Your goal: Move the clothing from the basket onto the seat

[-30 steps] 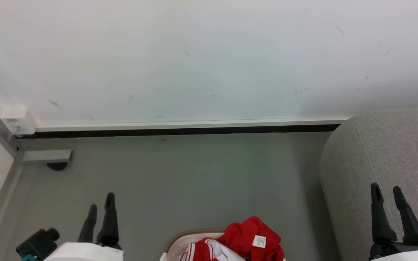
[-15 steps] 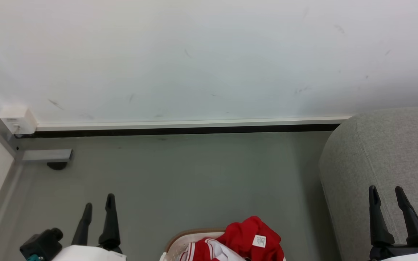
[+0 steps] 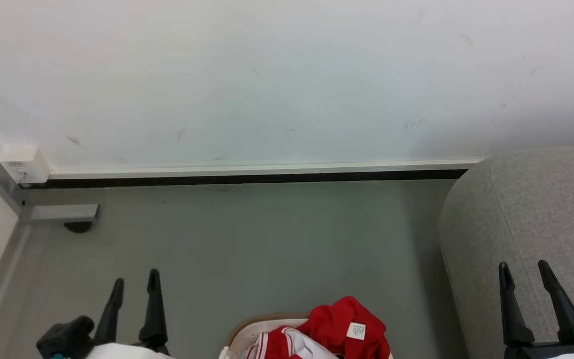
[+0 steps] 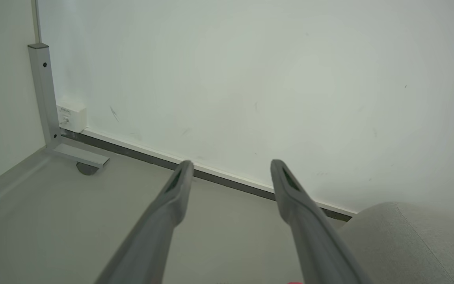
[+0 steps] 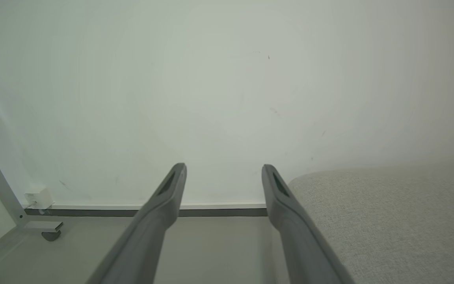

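Observation:
Red clothing (image 3: 339,326) with white stripes and a small white label is heaped in the basket (image 3: 247,330), whose brown rim shows at the bottom centre of the head view. The grey seat (image 3: 526,209) rises at the right and also appears as the seat (image 4: 404,240) in the left wrist view and the seat (image 5: 384,213) in the right wrist view. My left gripper (image 3: 135,281) stands open and empty left of the basket, over the floor. My right gripper (image 3: 522,268) stands open and empty in front of the seat. The left gripper (image 4: 229,165) and right gripper (image 5: 223,169) both point toward the wall.
A white wall (image 3: 287,80) with a dark skirting strip (image 3: 247,178) runs across behind the grey floor (image 3: 267,239). A metal frame foot (image 3: 63,214) and a small white box (image 3: 24,162) sit at the far left corner.
The left gripper has turned slightly in the head view. The right gripper has shifted slightly left and down. Both stay open; clothing and basket are unmoved.

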Tool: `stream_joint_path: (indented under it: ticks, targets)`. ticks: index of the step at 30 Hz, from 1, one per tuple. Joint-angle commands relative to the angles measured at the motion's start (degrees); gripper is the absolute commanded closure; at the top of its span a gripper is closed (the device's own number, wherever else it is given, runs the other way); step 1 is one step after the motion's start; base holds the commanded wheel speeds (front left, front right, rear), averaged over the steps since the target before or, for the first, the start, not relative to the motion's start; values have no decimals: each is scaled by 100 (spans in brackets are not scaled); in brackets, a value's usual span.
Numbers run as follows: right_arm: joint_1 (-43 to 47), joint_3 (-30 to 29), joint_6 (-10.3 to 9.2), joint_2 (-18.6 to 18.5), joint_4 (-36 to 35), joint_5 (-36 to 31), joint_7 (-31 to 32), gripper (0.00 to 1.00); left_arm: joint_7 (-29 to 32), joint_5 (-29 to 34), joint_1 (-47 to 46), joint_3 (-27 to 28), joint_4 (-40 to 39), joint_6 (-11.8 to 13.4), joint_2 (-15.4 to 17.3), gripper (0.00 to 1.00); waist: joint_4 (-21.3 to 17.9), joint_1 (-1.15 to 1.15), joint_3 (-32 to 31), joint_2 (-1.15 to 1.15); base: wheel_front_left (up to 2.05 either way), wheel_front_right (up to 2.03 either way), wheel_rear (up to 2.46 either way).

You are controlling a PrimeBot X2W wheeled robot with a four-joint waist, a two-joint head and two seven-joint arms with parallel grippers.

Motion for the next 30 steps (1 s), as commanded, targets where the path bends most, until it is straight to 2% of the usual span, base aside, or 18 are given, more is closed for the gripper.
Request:
stream_joint_path:
  ticks: [1, 30]
  targets:
    - [2, -39, -8, -5, -36, -160, -29, 0, -64, 164, 20, 18, -28, -27, 48, 0, 0, 0, 6, 0, 0, 0, 0]
    - [118, -369, -11, 214, 144, -1234, -131, 0, -408, 1371, 74, 60, 230, -205, 53, 0, 21, 0, 122, 0, 0, 0, 0]
